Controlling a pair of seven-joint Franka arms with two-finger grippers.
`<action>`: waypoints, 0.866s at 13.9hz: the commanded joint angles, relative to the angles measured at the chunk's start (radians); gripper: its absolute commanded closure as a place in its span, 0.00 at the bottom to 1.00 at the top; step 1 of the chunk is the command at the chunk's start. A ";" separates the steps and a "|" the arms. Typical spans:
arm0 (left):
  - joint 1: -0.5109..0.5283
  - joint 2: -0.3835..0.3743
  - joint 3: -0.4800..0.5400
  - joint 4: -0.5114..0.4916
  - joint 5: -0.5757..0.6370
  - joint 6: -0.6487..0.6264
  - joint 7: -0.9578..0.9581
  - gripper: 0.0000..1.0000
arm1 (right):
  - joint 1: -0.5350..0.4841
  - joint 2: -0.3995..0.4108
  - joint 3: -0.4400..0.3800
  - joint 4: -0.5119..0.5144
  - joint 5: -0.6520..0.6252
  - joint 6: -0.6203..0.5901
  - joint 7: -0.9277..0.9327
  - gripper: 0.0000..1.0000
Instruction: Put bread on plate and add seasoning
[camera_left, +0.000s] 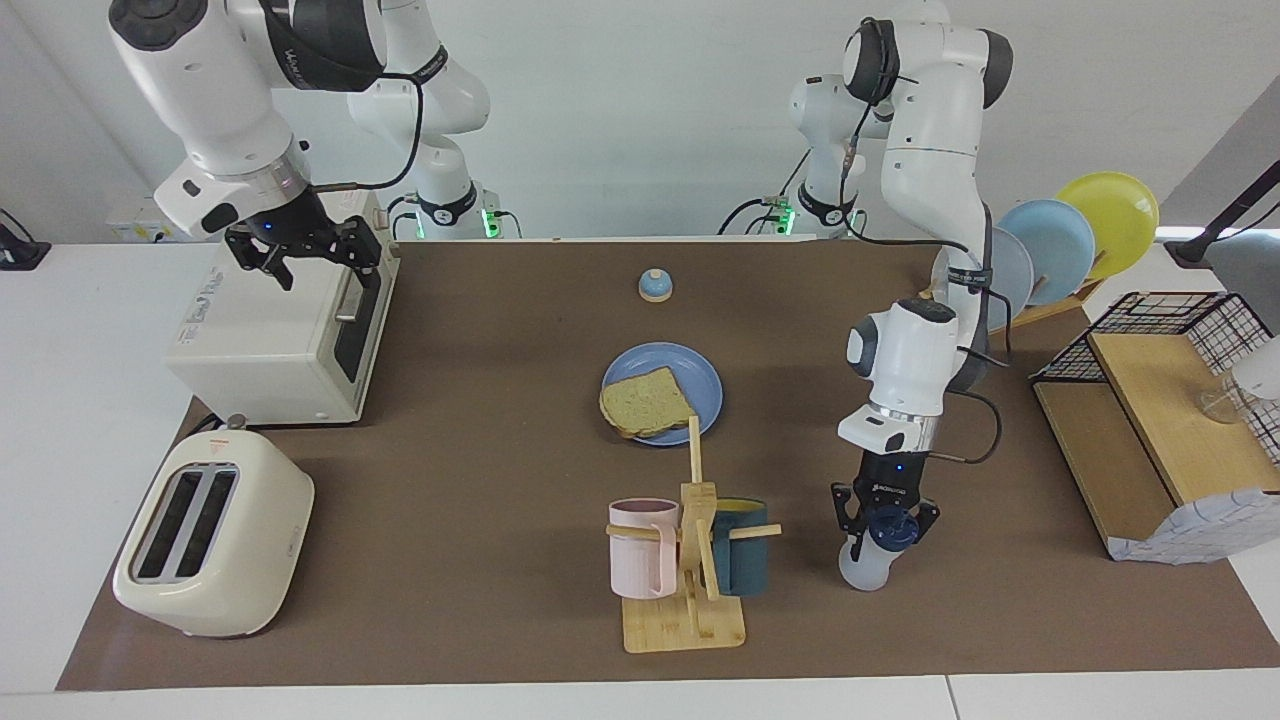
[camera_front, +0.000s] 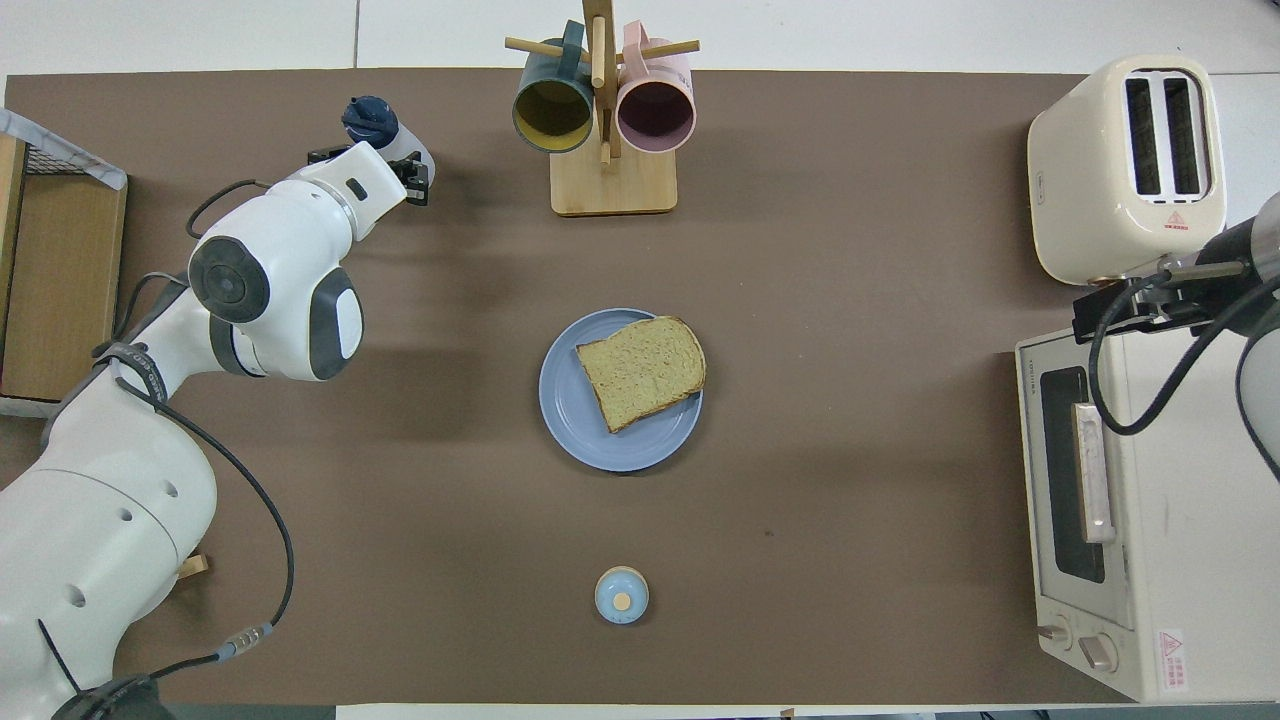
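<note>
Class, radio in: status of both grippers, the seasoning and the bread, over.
Left gripper shut on seasoning bottle, beside mug rack. Right gripper open, waiting over toaster oven. Bread on blue plate. Path clear.
</note>
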 joint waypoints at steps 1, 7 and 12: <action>0.005 0.003 -0.004 0.011 0.004 -0.024 0.011 0.20 | -0.002 -0.022 0.003 -0.018 -0.001 -0.013 -0.025 0.00; 0.008 0.003 -0.004 0.011 0.004 -0.024 0.011 0.00 | -0.002 -0.022 0.003 -0.018 -0.001 -0.013 -0.026 0.00; 0.014 -0.006 -0.004 -0.030 0.003 -0.006 0.009 0.00 | -0.002 -0.022 0.003 -0.018 -0.001 -0.013 -0.026 0.00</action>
